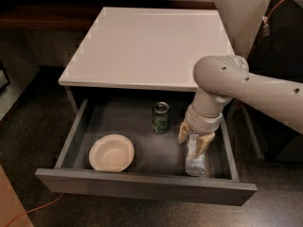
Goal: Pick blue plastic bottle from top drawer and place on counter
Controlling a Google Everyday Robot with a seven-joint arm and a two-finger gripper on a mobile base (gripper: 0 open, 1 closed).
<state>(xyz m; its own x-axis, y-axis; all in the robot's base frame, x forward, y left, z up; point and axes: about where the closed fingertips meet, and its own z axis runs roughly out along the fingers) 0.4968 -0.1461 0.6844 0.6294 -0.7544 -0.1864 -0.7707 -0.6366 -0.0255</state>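
The top drawer (142,186) is pulled fully open below the white counter (142,41). The blue plastic bottle (195,159) lies on its side at the drawer's right, cap towards the back. My gripper (194,138) reaches down into the drawer from the right, its tan fingers (183,133) open and straddling the bottle's far end, one on each side. Whether they touch it I cannot tell.
A dark green drinks can (160,117) stands upright in the middle of the drawer, just left of the gripper. A pale paper bowl (111,152) sits at the drawer's front left. An orange cable (28,212) lies on the dark floor.
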